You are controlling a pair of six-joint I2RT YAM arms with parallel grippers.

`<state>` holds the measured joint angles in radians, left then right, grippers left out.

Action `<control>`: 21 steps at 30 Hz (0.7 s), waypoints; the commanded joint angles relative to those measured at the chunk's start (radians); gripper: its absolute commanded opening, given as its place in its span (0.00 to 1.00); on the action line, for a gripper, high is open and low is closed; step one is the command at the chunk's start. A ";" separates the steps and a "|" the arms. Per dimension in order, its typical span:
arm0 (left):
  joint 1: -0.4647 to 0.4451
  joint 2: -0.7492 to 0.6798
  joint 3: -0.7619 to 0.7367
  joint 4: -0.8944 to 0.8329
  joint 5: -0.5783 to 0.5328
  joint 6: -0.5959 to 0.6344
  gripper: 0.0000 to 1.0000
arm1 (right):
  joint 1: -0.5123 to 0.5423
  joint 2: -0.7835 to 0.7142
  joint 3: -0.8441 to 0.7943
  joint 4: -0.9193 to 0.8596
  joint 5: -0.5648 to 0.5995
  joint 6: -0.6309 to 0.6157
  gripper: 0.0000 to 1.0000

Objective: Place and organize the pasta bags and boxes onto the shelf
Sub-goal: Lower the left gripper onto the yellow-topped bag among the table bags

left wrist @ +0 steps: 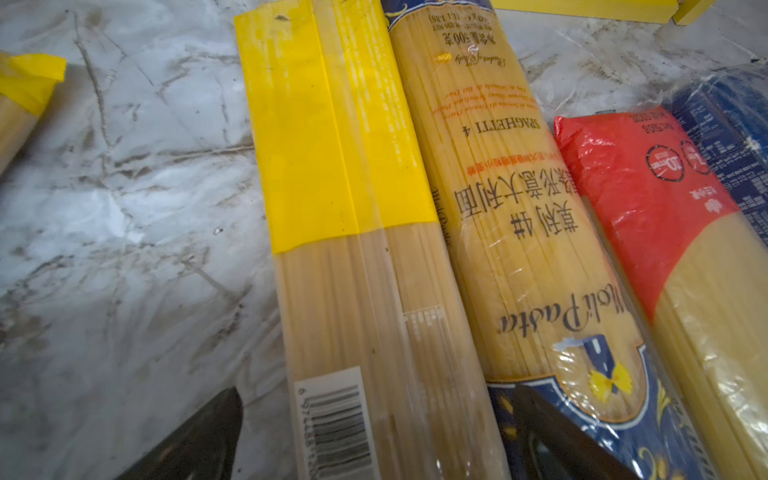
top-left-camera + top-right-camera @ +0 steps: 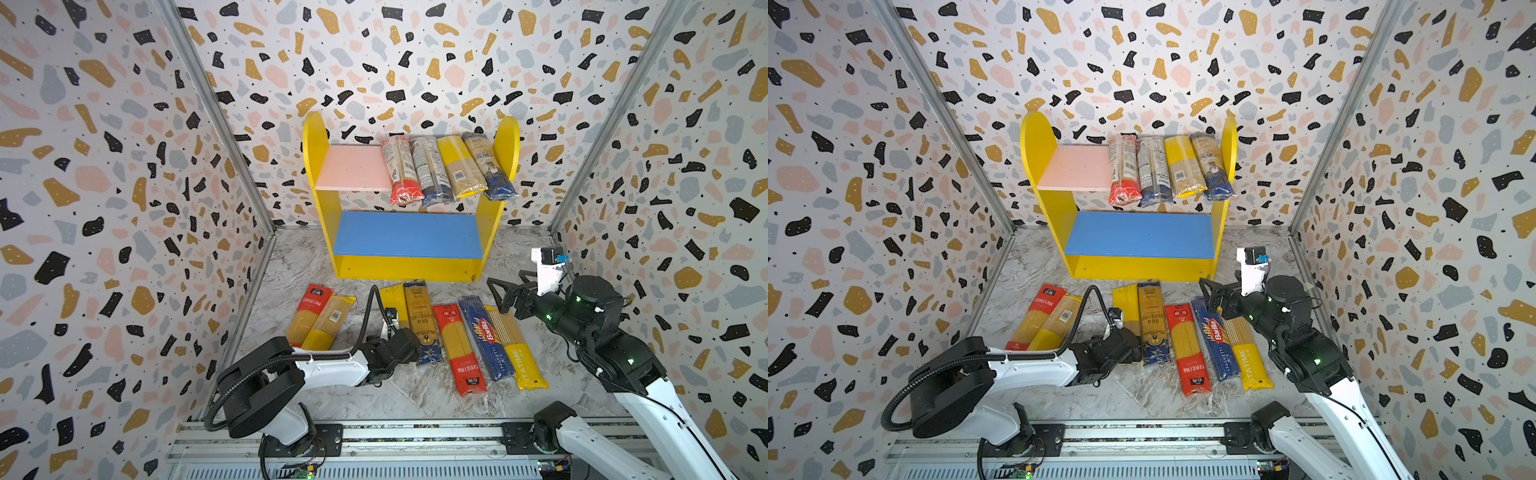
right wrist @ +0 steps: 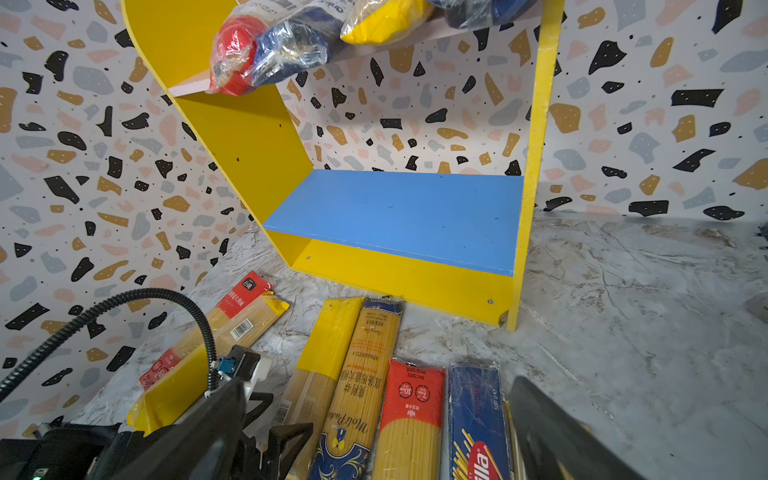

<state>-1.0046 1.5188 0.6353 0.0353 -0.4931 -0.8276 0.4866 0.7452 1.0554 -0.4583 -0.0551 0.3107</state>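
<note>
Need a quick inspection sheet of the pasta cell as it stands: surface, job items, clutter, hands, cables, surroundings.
surface: marble-pattern tabletop, no spills seen.
job's things: shelf upright at the back; four packs on the right half of its pink board, ends overhanging; blue board bare; on the tabletop a pair of packs at left and a row of five packs.
clutter: nothing seen.
hands: left hand open, low over the row's yellow-ended pack; right hand open, holding nothing, raised near the far end of the Barilla pack.
cables: black corrugated hose arches up from the left arm; no snag seen.
surroundings: terrazzo-print walls on three sides; arm rail in front.
</note>
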 commanded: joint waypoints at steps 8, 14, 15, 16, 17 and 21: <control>-0.006 0.105 0.034 0.032 -0.030 -0.031 0.99 | 0.005 -0.003 -0.005 0.012 0.020 -0.007 0.99; -0.005 0.129 0.027 0.041 -0.027 -0.039 0.99 | 0.004 0.000 -0.013 0.017 0.020 -0.007 0.99; -0.004 0.131 0.025 0.031 -0.035 -0.040 1.00 | 0.004 0.000 -0.015 0.020 0.020 -0.007 0.99; -0.001 0.127 0.020 0.020 -0.040 -0.043 1.00 | 0.004 0.002 -0.017 0.021 0.018 -0.006 0.99; 0.006 0.121 0.012 0.013 -0.040 -0.044 1.00 | 0.005 0.002 -0.018 0.023 0.018 -0.007 0.99; 0.037 0.059 -0.057 -0.003 -0.041 -0.050 1.00 | 0.004 0.002 -0.028 0.032 0.015 -0.006 0.99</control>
<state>-0.9924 1.6123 0.6342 0.0799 -0.5224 -0.8543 0.4866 0.7479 1.0328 -0.4545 -0.0448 0.3088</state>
